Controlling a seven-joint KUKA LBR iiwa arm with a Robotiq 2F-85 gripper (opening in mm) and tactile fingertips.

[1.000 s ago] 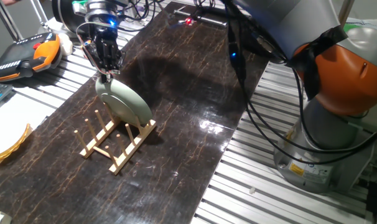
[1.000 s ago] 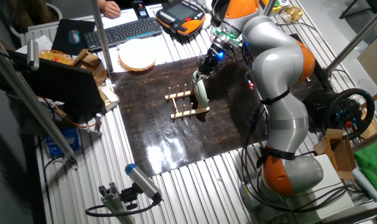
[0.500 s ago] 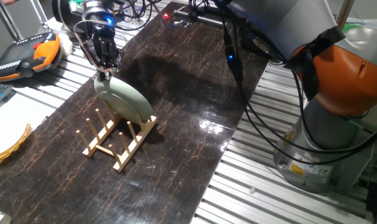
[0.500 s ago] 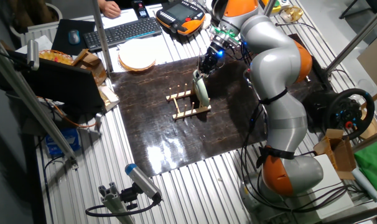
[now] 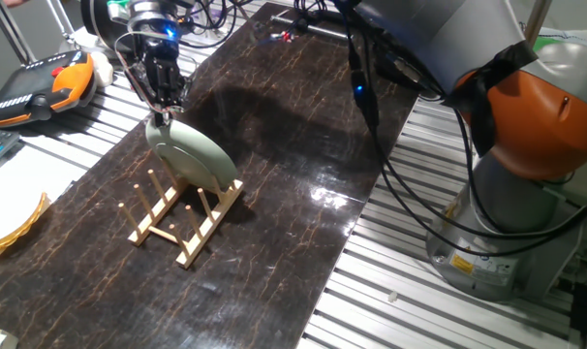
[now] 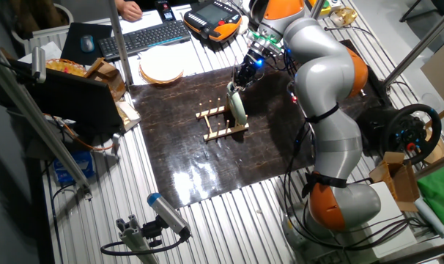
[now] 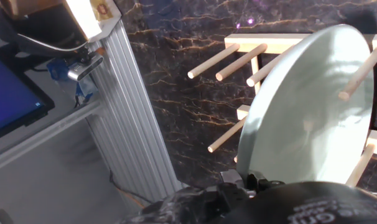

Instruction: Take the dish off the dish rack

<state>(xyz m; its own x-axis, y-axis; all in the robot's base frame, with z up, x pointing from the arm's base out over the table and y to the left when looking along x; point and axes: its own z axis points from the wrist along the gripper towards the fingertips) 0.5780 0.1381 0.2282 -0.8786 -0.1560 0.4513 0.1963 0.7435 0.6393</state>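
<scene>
The dish (image 5: 192,160), a pale sage-green plate, stands on edge between the pegs at the far end of the light-wood dish rack (image 5: 168,228), leaning back. My gripper (image 5: 162,114) comes down from above and is shut on the dish's top rim. The other fixed view shows the dish (image 6: 238,110) edge-on in the rack (image 6: 215,125) under the gripper (image 6: 239,83). In the hand view the dish (image 7: 307,118) fills the right side among the rack's pegs (image 7: 238,59), with its rim at the gripper (image 7: 246,180).
A yellowish plate (image 5: 8,228) lies at the left, off the dark marbled mat (image 5: 274,242). An orange-and-black pendant (image 5: 37,82) and a keyboard (image 6: 145,37) lie behind. Cables (image 5: 371,97) hang over the mat, and the arm's base (image 5: 526,145) stands right.
The gripper with the dish's rim has shifted slightly left and away over the last second, and the dish and rack nudged with it. Since half a second ago almost nothing has moved.
</scene>
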